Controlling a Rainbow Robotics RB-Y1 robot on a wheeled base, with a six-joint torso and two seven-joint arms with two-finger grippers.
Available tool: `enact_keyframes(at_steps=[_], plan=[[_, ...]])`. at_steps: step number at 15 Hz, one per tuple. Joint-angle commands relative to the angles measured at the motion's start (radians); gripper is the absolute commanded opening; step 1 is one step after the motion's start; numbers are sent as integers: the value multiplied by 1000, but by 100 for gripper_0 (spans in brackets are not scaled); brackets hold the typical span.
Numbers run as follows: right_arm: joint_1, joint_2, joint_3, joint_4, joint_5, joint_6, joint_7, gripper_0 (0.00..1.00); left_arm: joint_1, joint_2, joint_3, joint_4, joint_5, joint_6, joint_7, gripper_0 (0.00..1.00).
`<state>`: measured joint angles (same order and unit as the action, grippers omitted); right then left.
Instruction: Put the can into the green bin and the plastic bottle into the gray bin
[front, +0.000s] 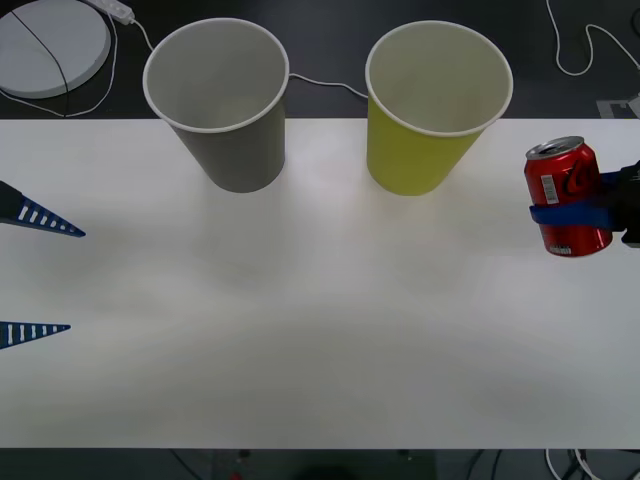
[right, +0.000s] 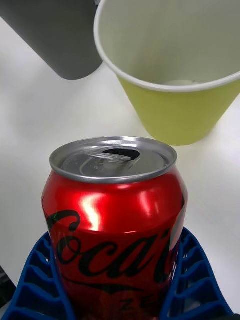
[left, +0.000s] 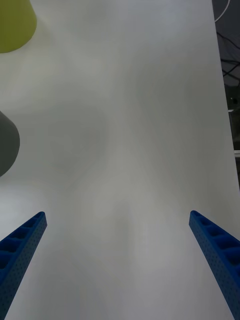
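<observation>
Right gripper (front: 572, 214) clamped on upright can (front: 566, 196); green bin (front: 436, 105) near, ahead-left, mouth up; can probably lifted. Left gripper (front: 40, 275) wide, parked.

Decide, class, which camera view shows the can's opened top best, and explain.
The right wrist view: the can sits close up in the right gripper, its silver lid and open mouth plainly visible. The front view shows the can small at the table's right edge, with the top seen aslant.
</observation>
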<state>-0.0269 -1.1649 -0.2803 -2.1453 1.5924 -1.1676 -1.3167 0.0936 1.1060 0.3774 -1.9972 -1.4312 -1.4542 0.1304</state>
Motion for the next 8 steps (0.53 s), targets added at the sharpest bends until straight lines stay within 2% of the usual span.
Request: enact_keyframes(at_steps=[1, 4, 8], plan=[[-136, -56, 6, 59, 0, -106, -27, 0, 0, 0, 0, 0, 0, 0, 0, 100], [-337, -88, 93, 142, 9, -211, -27, 0, 0, 0, 0, 0, 0, 0, 0, 100], [-631, -99, 326, 268, 29, -233, -27, 0, 0, 0, 0, 0, 0, 0, 0, 100]])
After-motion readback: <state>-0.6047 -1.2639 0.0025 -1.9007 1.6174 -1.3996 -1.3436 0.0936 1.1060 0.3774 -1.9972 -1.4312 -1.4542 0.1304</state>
